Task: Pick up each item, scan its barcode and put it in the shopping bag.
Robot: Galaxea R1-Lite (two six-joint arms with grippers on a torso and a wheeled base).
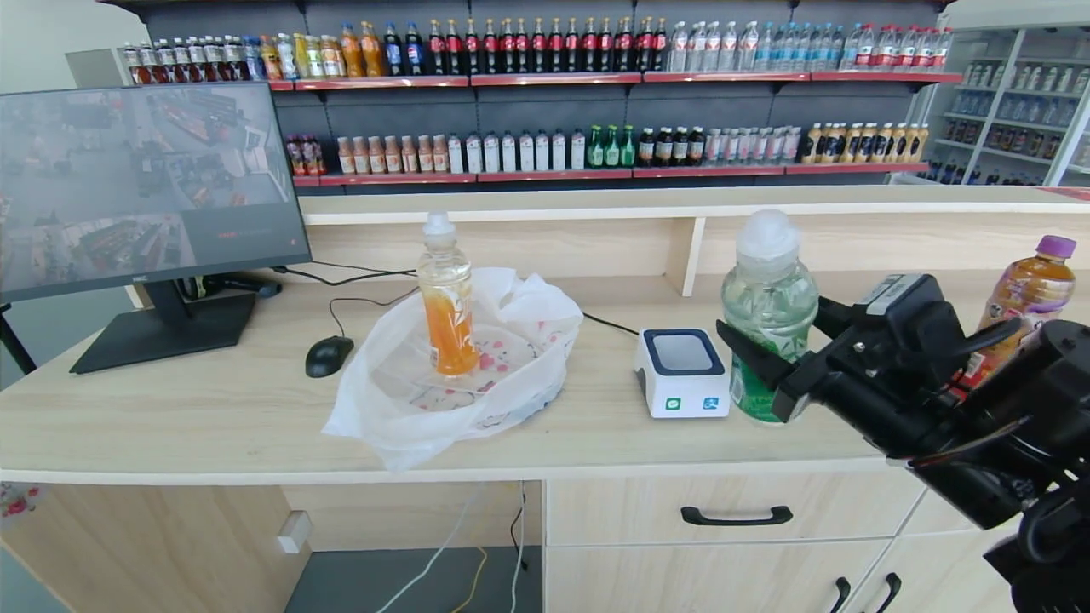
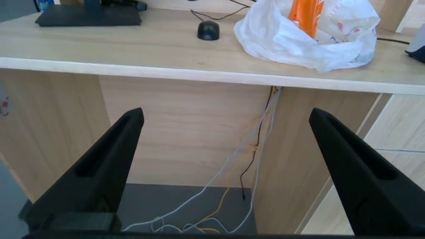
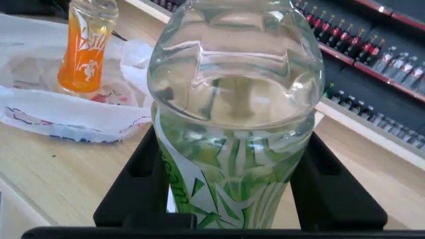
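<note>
Progress is judged partial: orange bottle (image 1: 447,311) is bagged in the shopping bag (image 1: 536,311), green-labelled bottle (image 1: 766,315) is seemingly clasped by the right gripper (image 3: 229,189), brown bottle (image 1: 1022,306) is left, and the left gripper (image 2: 226,114) is spread wide.

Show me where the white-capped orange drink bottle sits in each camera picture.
Head view: the orange drink bottle stands in the white plastic bag, centre-left on the counter.
Left wrist view: its orange lower part, in the bag, up on the counter.
Right wrist view: the bottle in the bag, beyond the clear green-labelled bottle.
Shared landmark: the bag.
</note>
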